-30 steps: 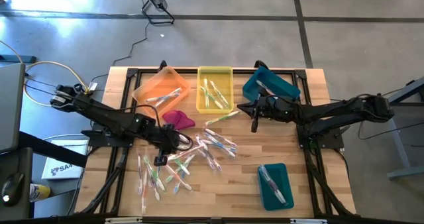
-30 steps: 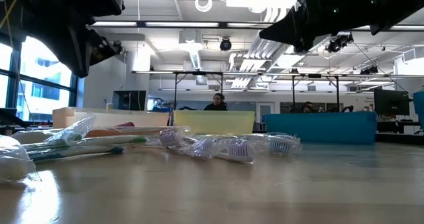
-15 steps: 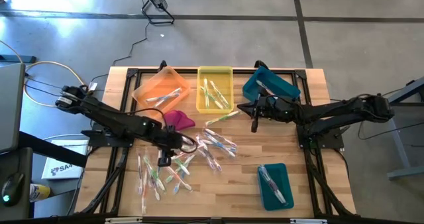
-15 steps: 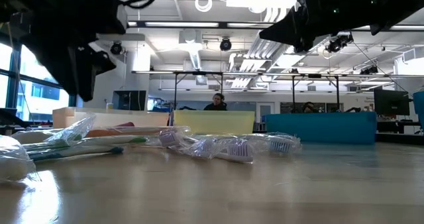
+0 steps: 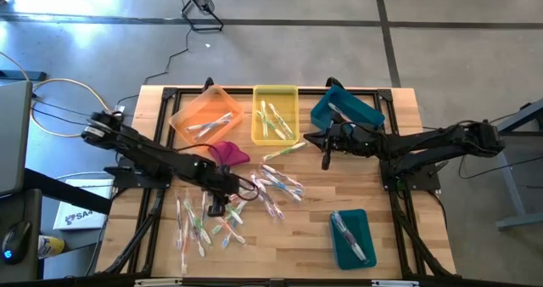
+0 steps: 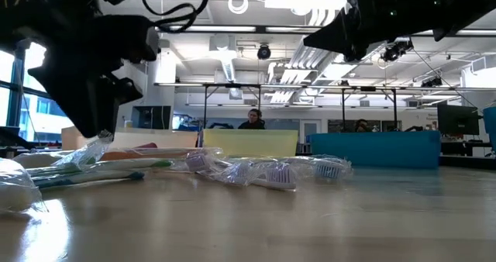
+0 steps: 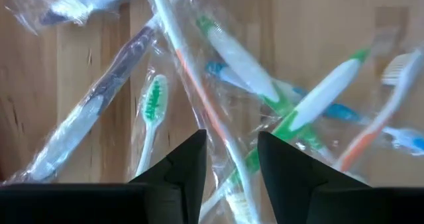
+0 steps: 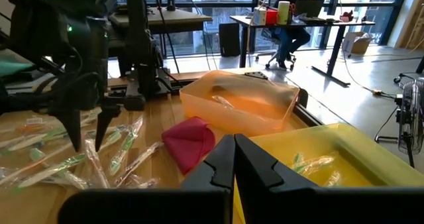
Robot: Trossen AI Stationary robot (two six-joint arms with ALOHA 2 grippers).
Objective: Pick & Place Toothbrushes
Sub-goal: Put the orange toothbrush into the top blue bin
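Observation:
Several wrapped toothbrushes (image 5: 270, 185) lie scattered flat on the wooden table (image 5: 297, 236), with more toward the near left (image 5: 195, 227). My left gripper (image 5: 216, 208) stands open, pointing steeply down over them. In the left wrist view its fingers (image 7: 230, 164) stand either side of a white-and-orange toothbrush (image 7: 212, 118) in clear wrap. The right wrist view shows this gripper (image 8: 87, 143) low over the pile. My right gripper (image 5: 325, 160) is shut, held level above the table by the yellow bin (image 5: 274, 113). My left gripper is down at the wrapped toothbrushes (image 6: 93, 149). I cannot tell whether its fingertips (image 8: 99, 143) touch the wrap.
An orange bin (image 5: 206, 117), the yellow bin and a tilted teal bin (image 5: 346, 110) stand along the far edge, each with toothbrushes inside. A second teal bin (image 5: 351, 237) sits near right. A magenta cloth lump (image 5: 227, 153) lies beside the orange bin. A person sits in the room beyond.
My left gripper has come down and a little toward the table's right, onto the scattered toothbrushes. The toothbrushes lie as before.

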